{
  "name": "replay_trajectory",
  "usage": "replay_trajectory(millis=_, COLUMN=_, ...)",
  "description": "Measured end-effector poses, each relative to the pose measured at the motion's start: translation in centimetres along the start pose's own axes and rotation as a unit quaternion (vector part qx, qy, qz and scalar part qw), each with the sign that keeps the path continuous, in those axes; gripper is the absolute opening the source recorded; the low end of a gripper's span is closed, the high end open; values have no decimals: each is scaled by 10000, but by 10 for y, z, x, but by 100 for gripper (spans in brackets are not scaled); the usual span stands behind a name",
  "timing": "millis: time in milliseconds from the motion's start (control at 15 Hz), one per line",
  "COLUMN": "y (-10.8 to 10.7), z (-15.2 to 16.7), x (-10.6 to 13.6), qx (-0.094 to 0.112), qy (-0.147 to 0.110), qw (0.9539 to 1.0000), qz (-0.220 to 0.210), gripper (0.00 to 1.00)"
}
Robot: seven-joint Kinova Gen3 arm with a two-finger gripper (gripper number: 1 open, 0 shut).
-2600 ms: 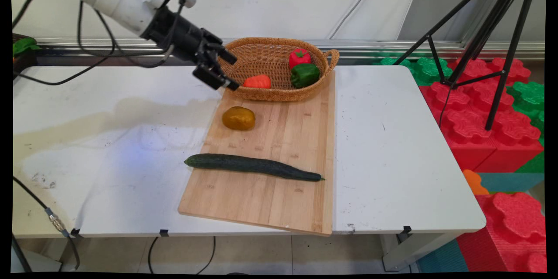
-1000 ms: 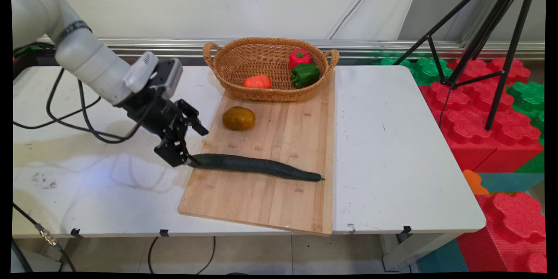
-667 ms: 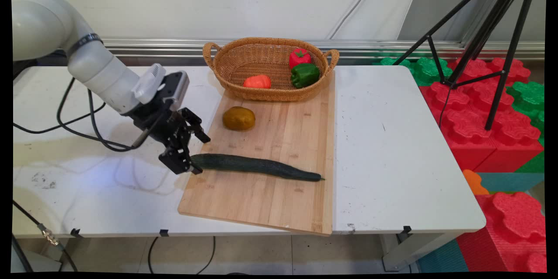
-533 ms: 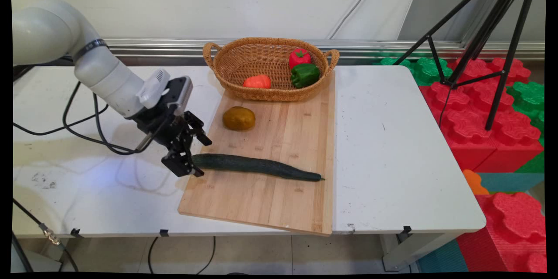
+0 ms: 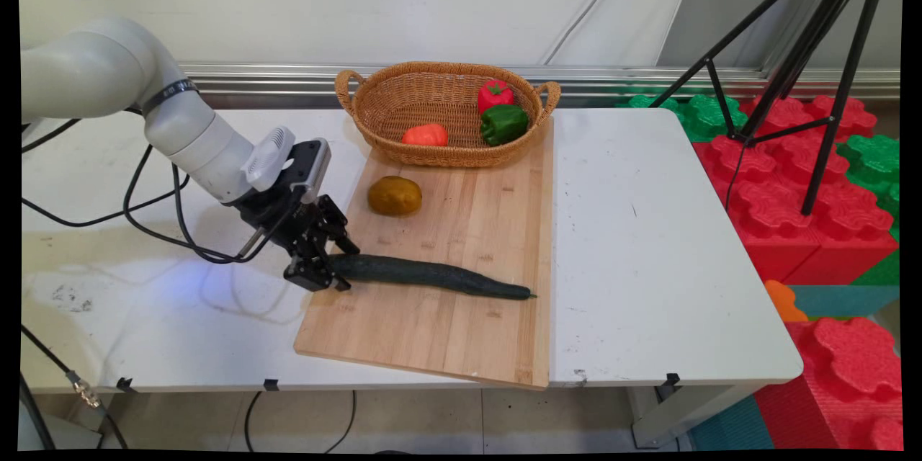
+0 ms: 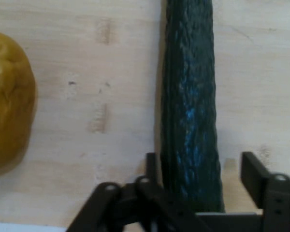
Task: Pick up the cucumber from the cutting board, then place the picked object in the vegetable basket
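There, we saw our hand spread, fingers astride the near end of the cucumber on the cutting board; beyond lay a potato, then the basket of vegetables.

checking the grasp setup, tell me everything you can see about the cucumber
The cucumber is long, dark green, with bumpy, ridged skin, slightly curved and tapering to its right tip. It lies flat across the wooden cutting board, apart from the brown potato. Its blunt left end sits between the open gripper's two fingers, with a gap on one side.
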Motion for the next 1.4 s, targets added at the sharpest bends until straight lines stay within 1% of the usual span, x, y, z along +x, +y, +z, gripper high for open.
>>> replay_trajectory(millis=400, y=1, z=2, x=0, qx=7, qy=10, qw=9999, qz=166, gripper=0)
replay_trajectory(millis=733, y=5, z=-13, x=3, qx=51, qy=158, qw=9997, qz=197, gripper=0)
replay_trajectory(millis=1133, y=11, z=-56, x=10, qx=187, qy=541, qw=9983, qz=101, gripper=0)
replay_trajectory(millis=1400, y=9, z=-98, x=15, qx=364, qy=838, qw=9958, qz=6, gripper=0)
